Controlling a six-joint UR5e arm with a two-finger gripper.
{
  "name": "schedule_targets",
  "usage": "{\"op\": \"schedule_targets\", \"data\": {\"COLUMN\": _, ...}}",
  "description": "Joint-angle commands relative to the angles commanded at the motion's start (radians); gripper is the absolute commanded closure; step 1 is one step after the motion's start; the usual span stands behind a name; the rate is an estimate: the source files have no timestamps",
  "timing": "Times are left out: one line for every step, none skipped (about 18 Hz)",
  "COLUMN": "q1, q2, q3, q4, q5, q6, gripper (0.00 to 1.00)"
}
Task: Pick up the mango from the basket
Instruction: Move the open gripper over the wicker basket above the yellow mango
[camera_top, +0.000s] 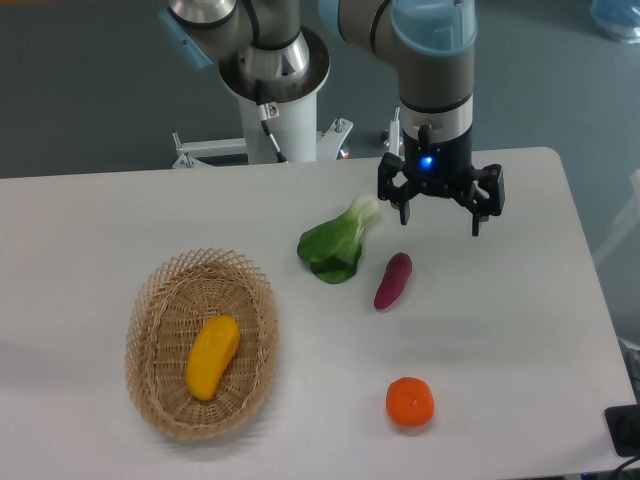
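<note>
The mango (212, 357), oblong and yellow-orange, lies inside the oval wicker basket (150, 320) at the table's front left. My gripper (440, 222) hangs above the table at the back right, far from the basket, beyond the green vegetable and the sweet potato. Its fingers (477, 212) are spread apart and point down with nothing between them.
A leafy green bok choy (336, 246) lies mid-table. A purple sweet potato (392, 281) sits just right of it, below the gripper. A round orange (410, 401) rests near the front edge. The robot's base column (280, 110) stands at the back.
</note>
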Motion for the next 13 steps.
{"op": "schedule_targets", "data": {"q1": -0.005, "q2": -0.002, "q3": -0.002, "q4": 0.0, "q5": 0.0, "q6": 0.0, "gripper": 0.0}}
{"op": "schedule_targets", "data": {"q1": -0.008, "q2": -0.003, "q3": 0.005, "q4": 0.002, "q5": -0.003, "q6": -0.008, "gripper": 0.0}}
{"op": "schedule_targets", "data": {"q1": -0.009, "q2": -0.003, "q3": 0.011, "q4": 0.0, "q5": -0.003, "q6": -0.008, "gripper": 0.0}}
{"op": "schedule_targets", "data": {"q1": -0.008, "q2": -0.003, "q3": 0.011, "q4": 0.0, "q5": -0.008, "q6": -0.006, "gripper": 0.0}}
{"op": "schedule_targets", "data": {"q1": -0.008, "q2": -0.002, "q3": 0.003, "q4": 0.002, "q5": -0.02, "q6": -0.009, "gripper": 0.0}}
{"op": "schedule_targets", "data": {"q1": -0.009, "q2": 0.0, "q3": -0.001, "q4": 0.003, "q5": -0.041, "q6": -0.009, "gripper": 0.0}}
{"op": "schedule_targets", "data": {"q1": -0.009, "q2": 0.0, "q3": -0.005, "q4": 0.003, "q5": -0.07, "q6": -0.011, "gripper": 0.0}}
{"op": "schedule_targets", "data": {"q1": -0.009, "q2": -0.002, "q3": -0.012, "q4": 0.003, "q5": -0.122, "q6": -0.018, "gripper": 0.0}}
{"op": "schedule_targets", "data": {"q1": -0.009, "q2": -0.002, "q3": -0.03, "q4": 0.012, "q5": -0.142, "q6": -0.043, "gripper": 0.0}}
{"op": "schedule_targets", "data": {"q1": -0.012, "q2": -0.002, "q3": -0.047, "q4": 0.056, "q5": -0.155, "q6": -0.084, "gripper": 0.0}}
{"op": "schedule_targets", "data": {"q1": -0.023, "q2": -0.005, "q3": -0.066, "q4": 0.122, "q5": -0.164, "q6": -0.141, "gripper": 0.0}}
{"op": "schedule_targets", "data": {"q1": -0.043, "q2": -0.012, "q3": -0.084, "q4": 0.177, "q5": -0.164, "q6": -0.205, "gripper": 0.0}}
{"op": "schedule_targets", "data": {"q1": -0.076, "q2": -0.02, "q3": -0.103, "q4": 0.216, "q5": -0.164, "q6": -0.271, "gripper": 0.0}}
